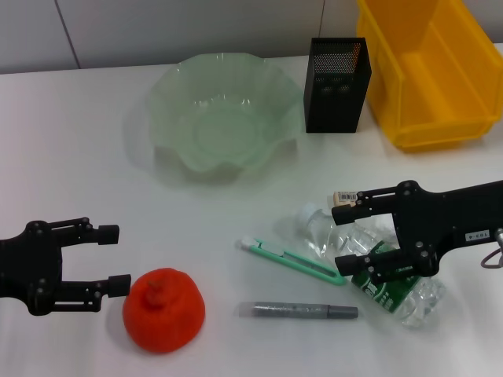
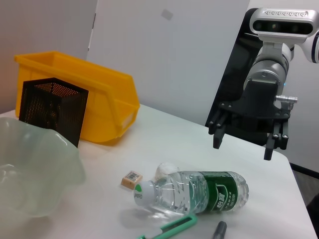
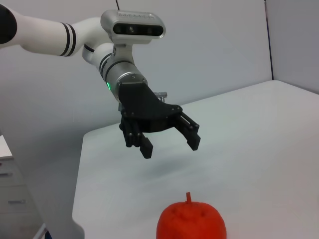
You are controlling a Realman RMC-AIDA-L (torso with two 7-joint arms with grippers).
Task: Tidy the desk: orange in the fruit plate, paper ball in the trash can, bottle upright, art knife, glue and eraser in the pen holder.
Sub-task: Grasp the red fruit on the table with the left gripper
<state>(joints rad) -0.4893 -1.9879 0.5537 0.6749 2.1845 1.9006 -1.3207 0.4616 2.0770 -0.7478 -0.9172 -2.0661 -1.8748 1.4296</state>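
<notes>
The red-orange orange sits at the front left, with my open left gripper just left of it, apart. The clear bottle lies on its side at the front right. My right gripper hovers open above it, holding nothing. The mint-green art knife and grey glue lie in front of the bottle's cap end. The eraser lies by the cap. A white lump behind the bottle's neck may be the paper ball; I cannot tell. Fruit plate, pen holder and yellow trash can stand at the back.
The table's left edge runs close behind the left gripper in the right wrist view. In the left wrist view the right gripper hangs above the bottle, near the table's right edge.
</notes>
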